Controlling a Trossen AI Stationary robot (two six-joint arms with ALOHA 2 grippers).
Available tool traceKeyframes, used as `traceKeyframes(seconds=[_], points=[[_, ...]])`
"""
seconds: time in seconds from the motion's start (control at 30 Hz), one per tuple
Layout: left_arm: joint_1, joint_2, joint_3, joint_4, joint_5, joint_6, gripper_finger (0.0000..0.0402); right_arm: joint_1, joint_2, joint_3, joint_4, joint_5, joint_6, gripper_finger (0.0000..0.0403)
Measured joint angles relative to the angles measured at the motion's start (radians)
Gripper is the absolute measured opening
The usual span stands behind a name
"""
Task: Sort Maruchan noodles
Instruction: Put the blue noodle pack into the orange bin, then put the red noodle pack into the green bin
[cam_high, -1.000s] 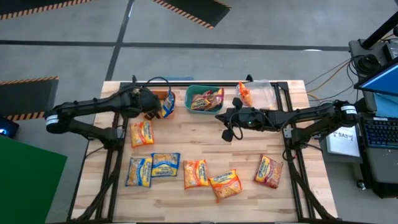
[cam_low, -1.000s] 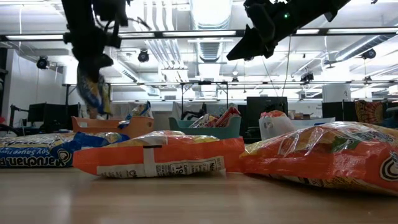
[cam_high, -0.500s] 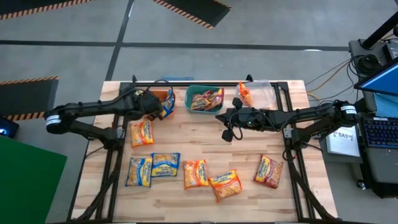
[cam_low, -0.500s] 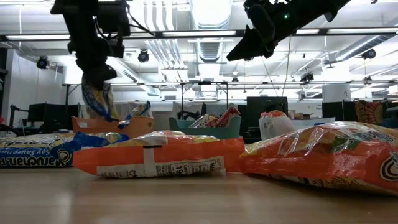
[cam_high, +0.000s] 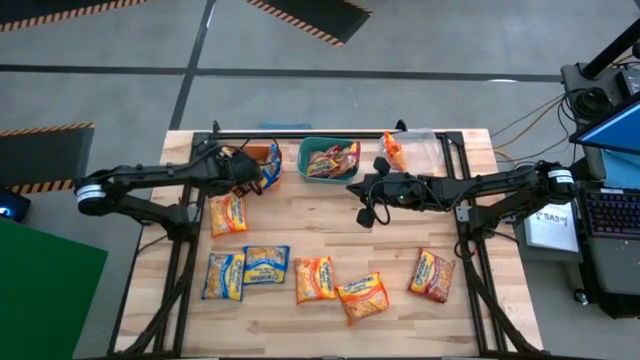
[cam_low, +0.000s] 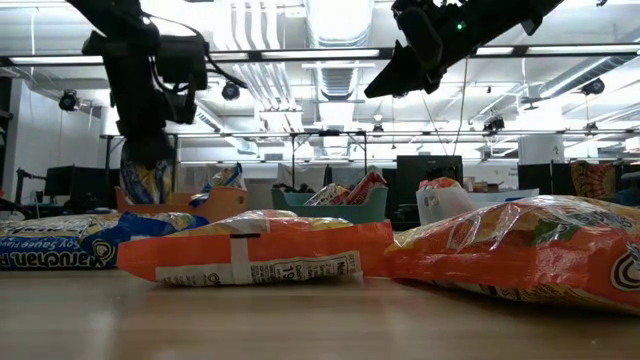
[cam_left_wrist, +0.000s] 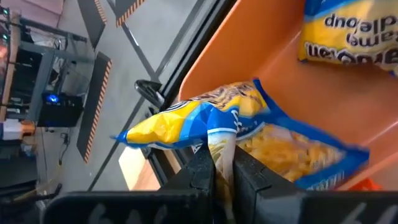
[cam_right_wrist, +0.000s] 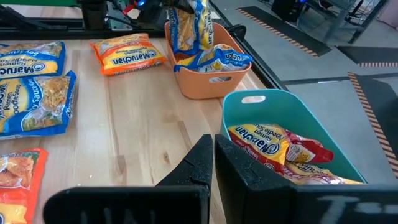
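Left tool (cam_left_wrist: 222, 163) clamped on blue-yellow packet (cam_left_wrist: 249, 127) over orange bin (cam_high: 262, 157) rim; right tool (cam_right_wrist: 213, 158) shut, empty.

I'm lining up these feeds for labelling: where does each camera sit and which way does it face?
High: overhead, straight down; both arms, table.
Low: table height, looking level; arms overhead, orange-red packet close.
Left wrist: over the orange bin; left gripper shut on blue-and-yellow packet.
Right wrist: toward the green bin; right gripper shut, empty.
Shared: both wrist views show the orange bin.
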Motion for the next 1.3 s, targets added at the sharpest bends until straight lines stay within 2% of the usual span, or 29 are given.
traceKeyframes(seconds=[0.3, 0.6, 0.87, 1.07, 1.3], points=[[0.002, 0.070, 0.018, 0.020, -0.002, 0.013, 0.0034, 0.000, 0.000, 0.000, 0.000, 0.000, -0.002, 0.0009], [0.008, 0.143, 0.018, 0.017, -0.026, -0.018, 0.0083, 0.000, 0.000, 0.001, -0.001, 0.000, -0.002, 0.0009], [-0.010, 0.130, 0.098, -0.104, -0.034, -0.112, 0.0122, 0.000, 0.001, 0.001, -0.020, -0.002, 0.001, 0.0009], [-0.130, 0.061, 0.150, -0.095, 0.064, -0.211, 0.0127, 0.001, 0.001, 0.001, -0.078, -0.020, 0.037, 0.0009], [-0.391, 0.005, 0.150, 0.042, 0.091, -0.240, 0.0127, 0.006, 0.001, 0.001, -0.241, -0.211, 0.176, 0.0009]])
